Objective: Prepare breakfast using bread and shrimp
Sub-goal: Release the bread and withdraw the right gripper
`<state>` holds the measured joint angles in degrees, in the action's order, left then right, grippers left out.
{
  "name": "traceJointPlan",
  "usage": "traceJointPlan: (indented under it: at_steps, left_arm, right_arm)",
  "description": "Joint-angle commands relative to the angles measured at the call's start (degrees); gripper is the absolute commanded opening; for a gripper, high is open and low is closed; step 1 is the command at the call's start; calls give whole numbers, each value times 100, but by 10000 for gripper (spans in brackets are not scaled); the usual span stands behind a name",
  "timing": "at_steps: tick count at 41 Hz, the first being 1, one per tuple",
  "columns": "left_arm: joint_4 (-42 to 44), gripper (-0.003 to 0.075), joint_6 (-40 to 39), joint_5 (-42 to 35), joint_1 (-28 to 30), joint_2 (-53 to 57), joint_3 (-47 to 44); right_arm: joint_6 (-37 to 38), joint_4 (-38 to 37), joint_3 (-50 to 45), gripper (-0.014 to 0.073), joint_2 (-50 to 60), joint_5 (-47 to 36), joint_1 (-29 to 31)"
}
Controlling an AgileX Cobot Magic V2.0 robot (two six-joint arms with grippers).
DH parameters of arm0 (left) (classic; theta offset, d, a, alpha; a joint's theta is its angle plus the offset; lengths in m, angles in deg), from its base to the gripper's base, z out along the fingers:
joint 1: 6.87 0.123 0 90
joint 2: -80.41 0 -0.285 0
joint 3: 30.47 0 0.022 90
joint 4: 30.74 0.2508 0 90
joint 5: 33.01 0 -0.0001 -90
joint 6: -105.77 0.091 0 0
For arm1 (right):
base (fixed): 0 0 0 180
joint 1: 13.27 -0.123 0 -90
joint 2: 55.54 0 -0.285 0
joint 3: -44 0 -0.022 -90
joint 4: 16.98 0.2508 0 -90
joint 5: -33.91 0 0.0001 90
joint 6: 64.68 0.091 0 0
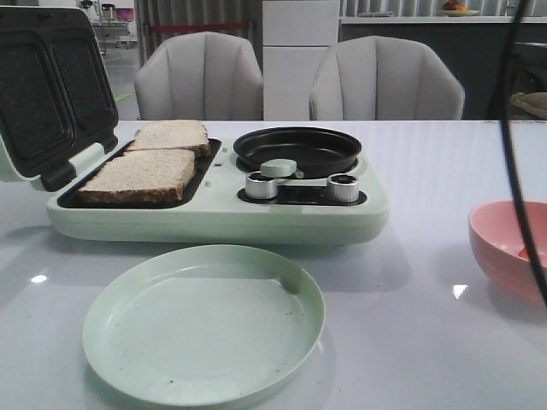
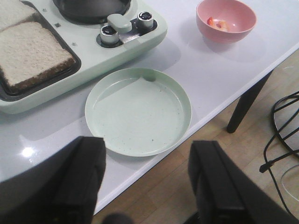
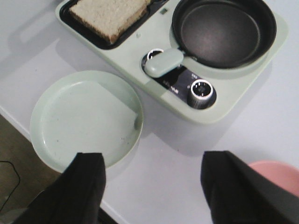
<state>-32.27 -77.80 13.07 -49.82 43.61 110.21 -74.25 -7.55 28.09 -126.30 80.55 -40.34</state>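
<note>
nearest cam: pale green plate, bare, sits just in front of the appliance.

bread: 2 slices side by side in the left tray of the appliance, near slice + far slice touching or nearly so, lid tipped open behind-left. judgement: light, soft, squashes easy, crumbly surface; crust edge is the stiffest bit so pinch there, near edge of near slice looks easiest to reach. tray wall is close around it, so prob need to get a finger under the edge or tilt it up; gentle squeeze or it tears.

shrimp: orange-pink bits in the pink bowl, far right of table, well apart from appliance. in front view only a speck shows over the bowl rim. judgement: tiny, prob slick + springy, can slip out of a pinch; bowl's curved wall makes it awkward, come in from above, narrow grip.

outward: black pan on right half of appliance, nothing in it, mint handle pointing near, 2 silver knobs beside it.

left gripper: fingers spread wide, holding nothing, hangs over near table edge by the plate. right gripper: also wide, nothing held, above table between plate and bowl. neither arm shows in front view.

bg: 2 grey chairs behind table.
</note>
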Motion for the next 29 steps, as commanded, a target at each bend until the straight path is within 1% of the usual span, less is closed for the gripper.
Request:
traceJointPlan:
  at_steps: [1, 9, 12, 16, 23, 29]
  left_arm:
    - [8, 457, 16, -414, -37, -49, 145]
    - [28, 457, 16, -414, -37, -62, 145]
    - [102, 457, 16, -385, -37, -74, 145]
    - [316, 457, 16, -168, -37, -171, 182]
    - [769, 457, -40, 683, -16, -879, 493]
    - [833, 457, -40, 1090, -16, -1659, 778]
  right_arm:
    - [7, -40, -398, 540, 676, -419, 18]
    - [29, -40, -1617, 540, 1776, -502, 18]
    - [56, -40, -1939, 540, 2106, -507, 18]
    - [58, -40, -2274, 540, 2470, -551, 18]
    - [58, -40, -2448, 540, 2675, -439, 18]
    - [58, -40, -2448, 540, 2675, -388, 18]
